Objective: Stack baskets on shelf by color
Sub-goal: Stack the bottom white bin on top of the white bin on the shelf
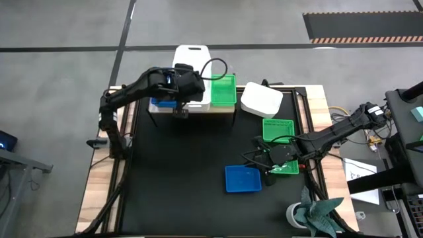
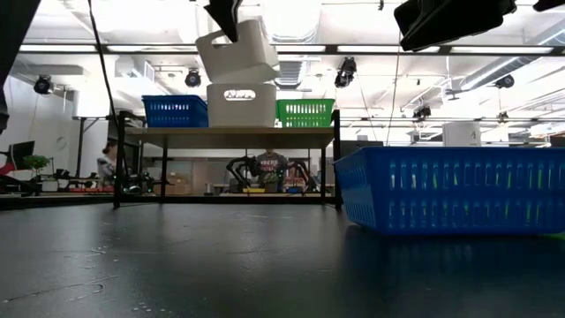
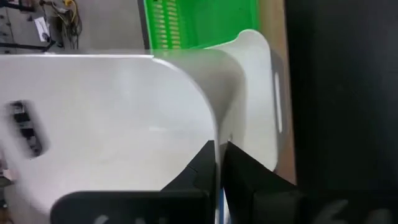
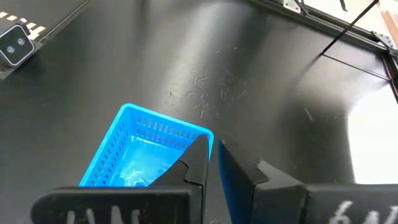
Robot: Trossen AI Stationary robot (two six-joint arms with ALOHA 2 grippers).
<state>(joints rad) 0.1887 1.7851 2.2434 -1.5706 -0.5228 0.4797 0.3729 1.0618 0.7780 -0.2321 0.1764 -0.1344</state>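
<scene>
My left gripper [image 1: 180, 71] hovers over the shelf [image 2: 229, 137], shut on a white basket [image 2: 237, 51] that hangs tilted above a second white basket [image 2: 240, 104] in the shelf's middle. A blue basket [image 2: 175, 110] stands on the shelf's left part and a green basket [image 2: 305, 112] on its right. My right gripper [image 4: 214, 165] is low over the table's right half, near another blue basket [image 1: 242, 178]. A third white basket [image 1: 261, 99] and two green baskets [image 1: 277, 129] [image 1: 285, 170] lie on the table. My left gripper pinches the held white basket's side wall at its rim [image 3: 214, 134], one finger inside and one outside. The basket is lifted clear and tilted above the white basket on the shelf. My right gripper holds nothing; its fingers are above the blue basket's right corner.
The black tabletop [image 1: 178, 172] is bare on its left and near parts. A white cup with a plant [image 1: 310, 215] sits at the near right corner. Cables run beside the right arm. Equipment and a person show in the room beyond the shelf [image 2: 265, 168].
</scene>
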